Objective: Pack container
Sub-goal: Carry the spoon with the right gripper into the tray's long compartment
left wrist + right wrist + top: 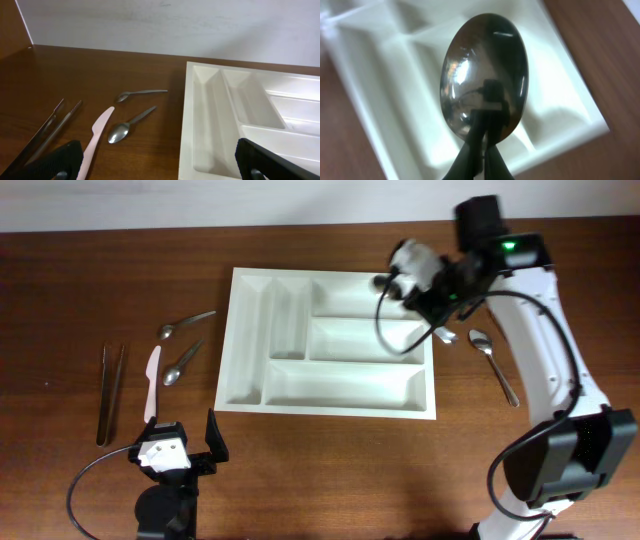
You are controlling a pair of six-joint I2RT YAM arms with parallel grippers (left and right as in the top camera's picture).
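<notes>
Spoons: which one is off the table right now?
The spoon pinched in the right claw, held over the white tray. The other spoons lie flat on the table beside the tray.

White plastic five-compartment cutlery tray (pixel 340 385) centred on brown wooden table (pixel 330 470); left of it, small metal spoon (pixel 186 326) behind second metal spoon (pixel 183 364); pale plastic knife (pixel 152 380) further left; a pair of thin dark tongs (pixel 110 390) leftmost; long metal spoon (pixel 494 363) right of tray.

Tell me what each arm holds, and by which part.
The right gripper grips a spoon by its handle, just below the bowl. The left gripper, jaws open, holds nothing.
</notes>
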